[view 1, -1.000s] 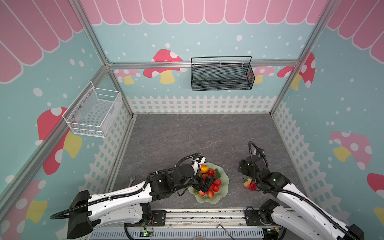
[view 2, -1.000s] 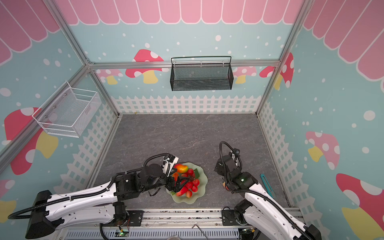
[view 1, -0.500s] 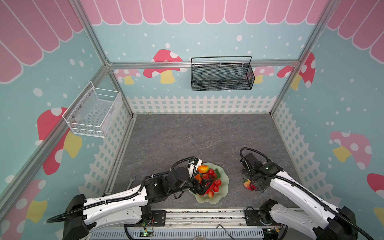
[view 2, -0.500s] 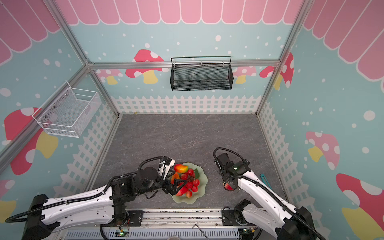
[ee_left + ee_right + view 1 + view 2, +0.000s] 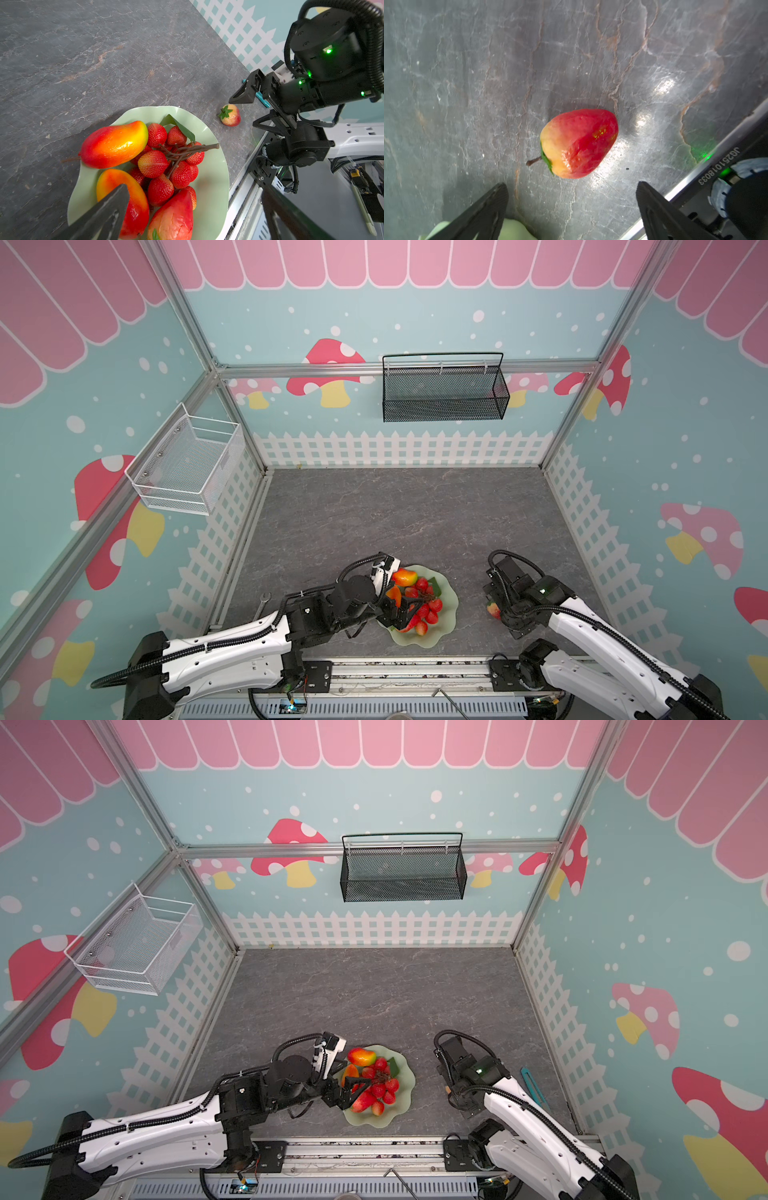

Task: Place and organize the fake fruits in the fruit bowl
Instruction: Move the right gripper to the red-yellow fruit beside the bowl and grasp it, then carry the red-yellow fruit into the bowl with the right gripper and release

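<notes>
The fruit bowl (image 5: 444, 616) sits at 6 o'clock on the worktop (image 5: 407, 514), holding mangoes, berries and one strawberry. The second strawberry (image 5: 579, 143) lies on the worktop at the bowl's 3 o'clock, unobstructed. Left gripper (image 5: 193, 209) and right gripper (image 5: 572, 199) fingers are released, empty.

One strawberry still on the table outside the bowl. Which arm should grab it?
Right. Its jaws stand open directly above the strawberry, which lies on the table beside the fruit bowl. The left gripper is over the bowl's fruit, farther away.
</notes>
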Robot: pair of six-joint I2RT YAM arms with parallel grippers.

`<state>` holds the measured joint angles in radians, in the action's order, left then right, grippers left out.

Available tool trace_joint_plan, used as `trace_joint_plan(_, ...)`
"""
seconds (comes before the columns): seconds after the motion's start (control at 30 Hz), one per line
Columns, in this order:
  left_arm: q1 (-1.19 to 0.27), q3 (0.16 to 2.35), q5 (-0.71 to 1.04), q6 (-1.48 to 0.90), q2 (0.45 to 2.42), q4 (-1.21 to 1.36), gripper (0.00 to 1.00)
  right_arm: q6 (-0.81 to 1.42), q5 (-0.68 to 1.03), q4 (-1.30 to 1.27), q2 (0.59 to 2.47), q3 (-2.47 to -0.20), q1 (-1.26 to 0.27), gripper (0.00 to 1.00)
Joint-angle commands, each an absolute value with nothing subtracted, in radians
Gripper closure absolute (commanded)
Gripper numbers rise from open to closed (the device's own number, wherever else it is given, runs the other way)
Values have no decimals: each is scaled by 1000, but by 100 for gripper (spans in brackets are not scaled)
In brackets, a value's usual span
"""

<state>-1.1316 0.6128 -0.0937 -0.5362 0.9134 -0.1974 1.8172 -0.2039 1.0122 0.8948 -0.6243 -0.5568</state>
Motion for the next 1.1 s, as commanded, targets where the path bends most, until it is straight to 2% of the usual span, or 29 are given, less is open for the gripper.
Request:
trace_joint_plan(0.0, -1131, 599, -99, -557, 917, -192, 0, 1890, -249, 1017, 919, -603, -532, 0)
trace_joint_plan(0.3, -1131, 588, -118, -566, 903, -208, 0, 1815, -218, 898, 953, -543, -412, 3)
trace_joint_plan(0.73, -1132, 616, -137, -557, 954, -213, 0, 1783, -151, 781, 1038, -490, -391, 4)
trace_joint_plan(0.9, -1131, 627, -143, -554, 972, -214, 0, 1770, -157, 750, 1046, -477, -382, 15)
trace_joint_plan(0.97, -1131, 626, -147, -554, 974, -214, 0, 1747, -164, 726, 1038, -474, -377, 31)
trace_joint_plan(1.07, -1130, 627, -152, -555, 973, -216, 0, 1743, -167, 704, 1018, -459, -373, 42)
